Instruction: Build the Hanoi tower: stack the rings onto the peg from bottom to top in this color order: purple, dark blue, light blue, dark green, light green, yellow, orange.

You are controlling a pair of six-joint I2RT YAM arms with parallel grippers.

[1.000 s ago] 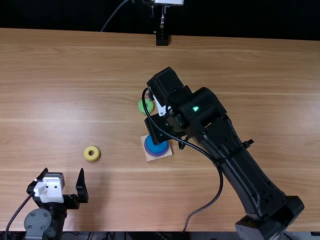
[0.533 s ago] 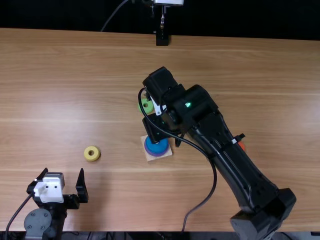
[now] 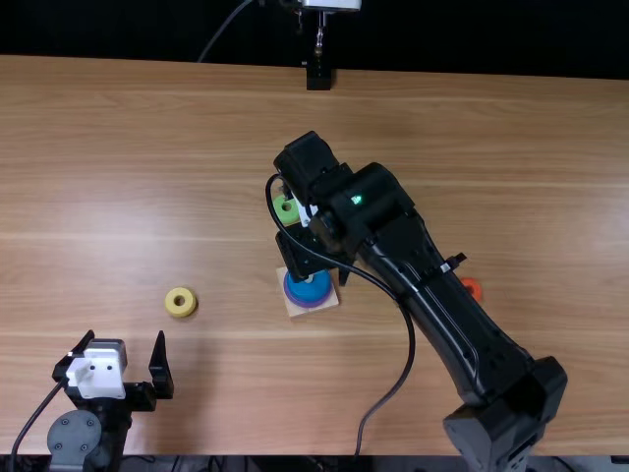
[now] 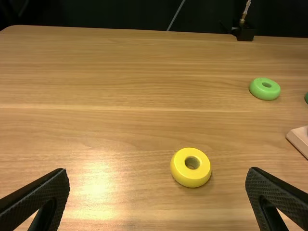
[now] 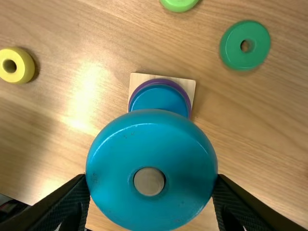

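Observation:
My left gripper (image 3: pixel 125 337) stands open near the front left, close to the yellow ring (image 3: pixel 181 302); in the left wrist view this gripper (image 4: pixel 158 170) has nothing between its fingers. My right gripper (image 3: pixel 313 254) is over the wooden base (image 3: pixel 298 310), partly hidden under its arm. Seen from the right wrist, that gripper (image 5: pixel 151 179) is shut on the light blue ring (image 5: pixel 149 130); the peg's top (image 5: pixel 149 181) shows in the ring's hole. Below lie the dark blue ring (image 5: pixel 156 100) and purple ring (image 5: pixel 188 105) on the base.
A light green ring (image 3: pixel 286 208) lies behind the base, and a dark green ring (image 5: pixel 245 45) lies flat nearby. The orange ring (image 3: pixel 472 288) is beside the right forearm. A black stand (image 3: pixel 318 75) is at the far edge.
The right arm has shifted left in the top view, in small steps, uncovering the orange ring on its right side. The left arm has kept still.

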